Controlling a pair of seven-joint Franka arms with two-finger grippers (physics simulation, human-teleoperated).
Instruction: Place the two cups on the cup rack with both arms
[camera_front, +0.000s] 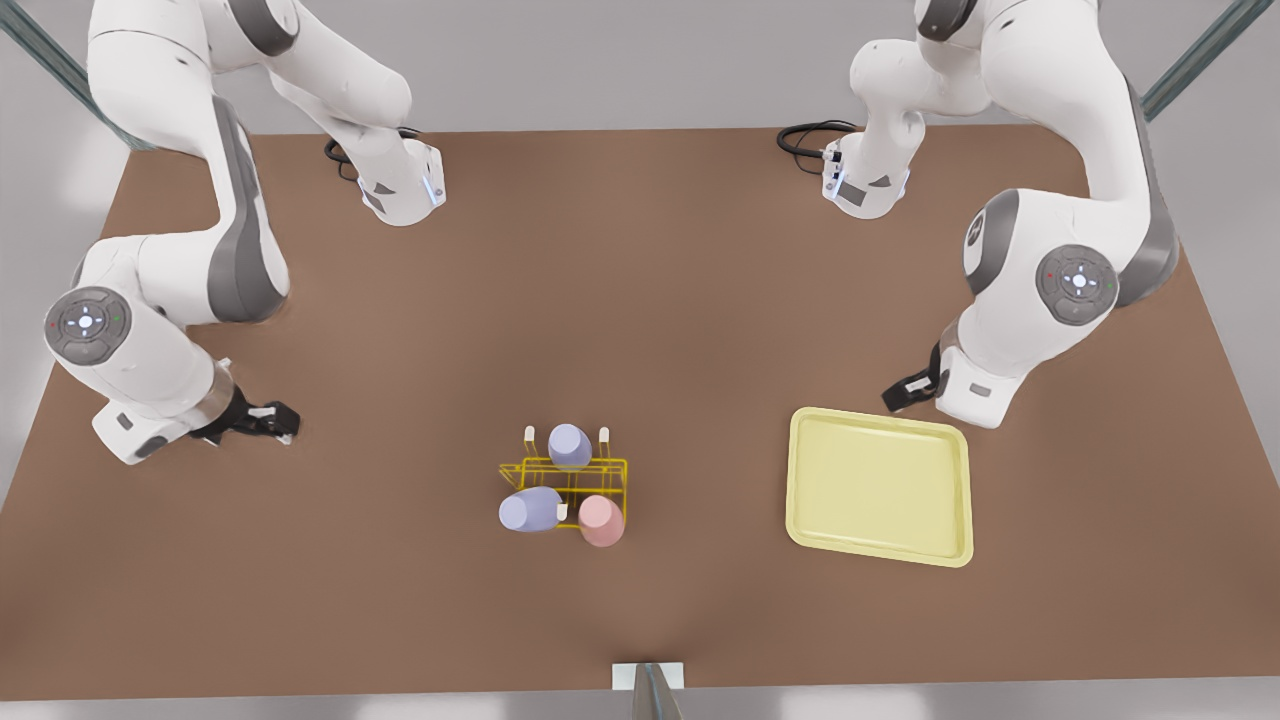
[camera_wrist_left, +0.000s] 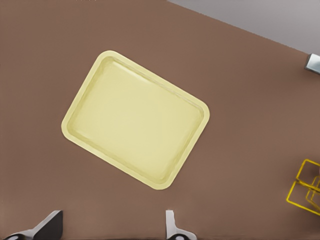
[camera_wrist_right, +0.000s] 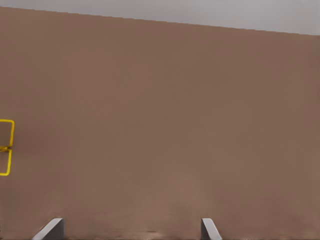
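Three cups (camera_front: 601, 519) sit on the rack (camera_front: 565, 480), well apart from both spread claws (camera_front: 908, 390) (camera_front: 272, 418).

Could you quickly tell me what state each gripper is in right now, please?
Left gripper: open, holding nothing, above the table beside the tray.
Right gripper: open, holding nothing, over bare table away from the cup rack.

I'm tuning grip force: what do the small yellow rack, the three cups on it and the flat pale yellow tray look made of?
Yellow wire-frame rack: thin coated metal wire, judging by its slender bars and white peg tips. Pink cup and two lavender cups: matte, opaque, probably plastic or glazed ceramic; unclear which. Pale yellow tray: smooth moulded plastic by its rounded raised rim. Both grippers are open.
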